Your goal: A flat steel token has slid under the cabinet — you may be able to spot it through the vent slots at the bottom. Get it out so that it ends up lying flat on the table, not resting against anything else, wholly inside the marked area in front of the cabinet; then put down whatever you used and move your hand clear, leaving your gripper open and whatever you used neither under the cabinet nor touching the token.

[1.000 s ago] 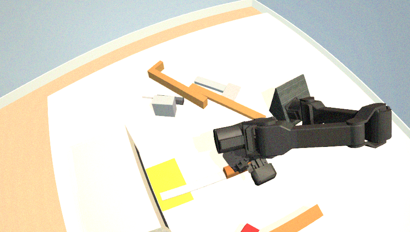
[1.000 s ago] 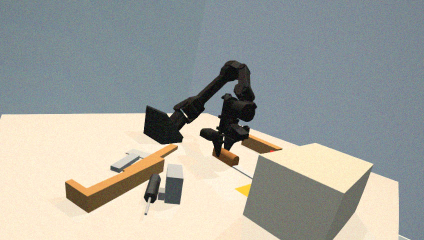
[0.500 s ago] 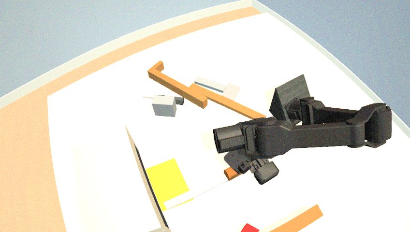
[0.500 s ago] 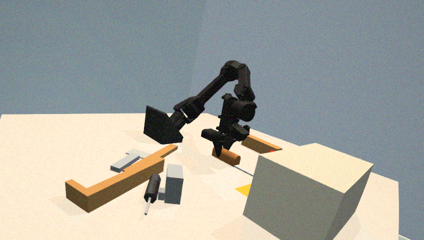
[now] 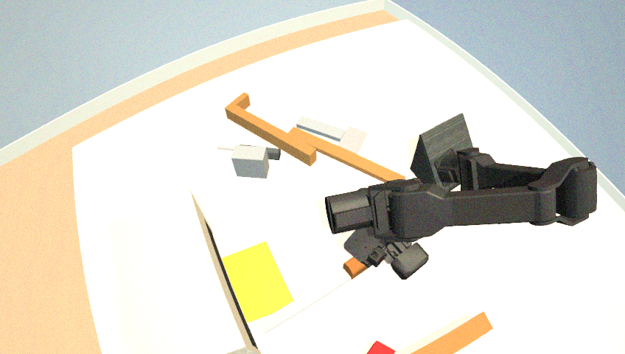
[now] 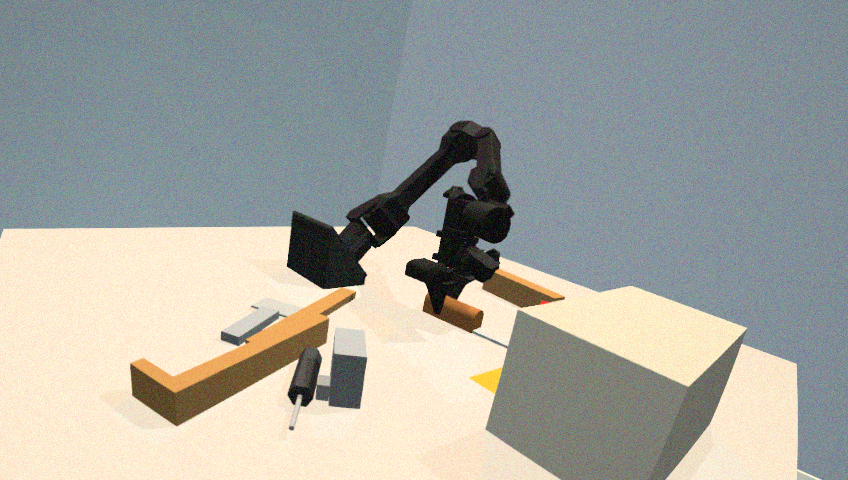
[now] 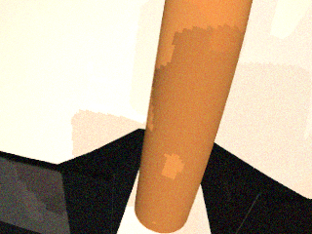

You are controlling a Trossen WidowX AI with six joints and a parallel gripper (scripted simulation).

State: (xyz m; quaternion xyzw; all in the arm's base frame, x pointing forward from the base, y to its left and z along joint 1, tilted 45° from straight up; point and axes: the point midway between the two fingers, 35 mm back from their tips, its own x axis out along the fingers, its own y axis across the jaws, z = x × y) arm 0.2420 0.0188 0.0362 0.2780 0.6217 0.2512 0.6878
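Note:
My gripper (image 5: 367, 262) (image 6: 439, 304) (image 7: 172, 140) points down at the table and is shut on the orange cylindrical handle (image 5: 353, 267) (image 6: 457, 314) (image 7: 195, 85) of a tool. The handle lies low over the table. A thin grey rod (image 6: 490, 340) runs from it toward the cabinet (image 5: 144, 262) (image 6: 595, 380). The yellow marked area (image 5: 256, 280) (image 6: 489, 379) lies in front of the cabinet, between it and the handle. I see no steel token in any view. The cabinet's foot is hidden from here.
An orange L-shaped bar (image 5: 267, 131) (image 6: 238, 356), a second orange strip (image 5: 351, 158), a grey block (image 5: 250, 161) (image 6: 348, 365), a black-handled pin tool (image 6: 304, 374) and a flat grey piece (image 5: 326, 129) (image 6: 255, 321) lie behind. Another orange bar (image 5: 455, 335) (image 6: 520, 288) and a red piece (image 5: 379, 348) lie at the front.

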